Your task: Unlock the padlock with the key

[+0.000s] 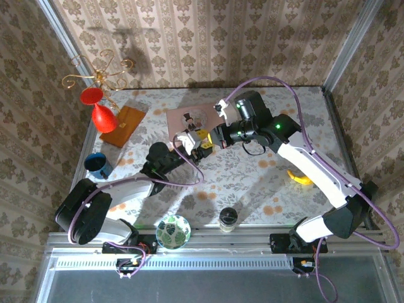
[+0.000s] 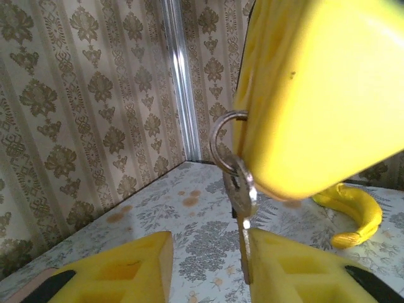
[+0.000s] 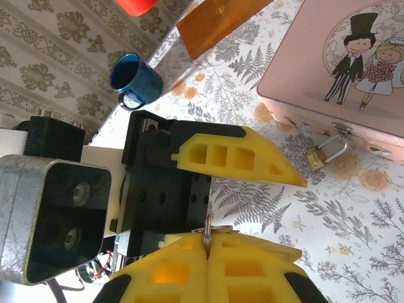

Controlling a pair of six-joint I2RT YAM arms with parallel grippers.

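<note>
Right claw (image 3: 207,245) clamps key ring (image 3: 212,228); left wrist view shows key (image 2: 243,208) dangling

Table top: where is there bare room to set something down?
Bare flowered cloth lies between the small dark-lidded jar and the yellow banana, and in the far right corner. It is crowded around the pink picture-lidded box and along the left edge by the blue mug.

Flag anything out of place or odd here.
Nothing is spilled or broken. One oddity: the key dangles by its ring from the shut right gripper, its blade hanging between the fingers of the open left gripper, well away from the padlock hanging on the hasp of the pink box.
</note>
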